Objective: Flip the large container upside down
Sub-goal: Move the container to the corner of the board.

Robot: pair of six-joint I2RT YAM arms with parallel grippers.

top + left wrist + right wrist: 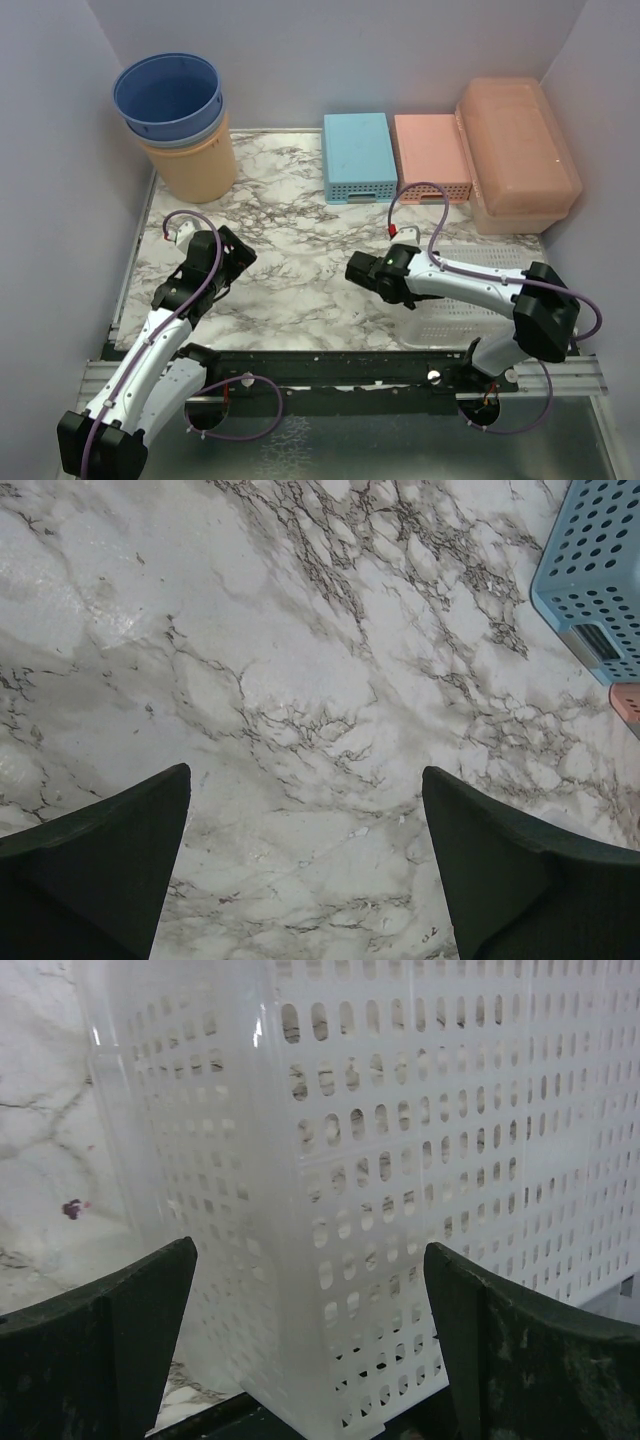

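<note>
Judging from the top view, only the reach was done. The large container (520,150) was seen at the lower right of the frame, near the front edge of the counter (290,270), with the right arm right over it. The left pincer (305,770) was held wide open over bare marble, nothing gripped. The right pincer (310,1245) was likewise spread wide and empty, pointed at the container, a white perforated basket (400,1160) lying at the lower right under the right arm. Most of the job was left: grasp, flip. A pink basket (432,155) was set at the back, well behind the container, a blue basket (358,155) next to that. Stacked buckets (180,120) were noted at upper left, well apart. The right wall was judged likely to crowd the flip.
</note>
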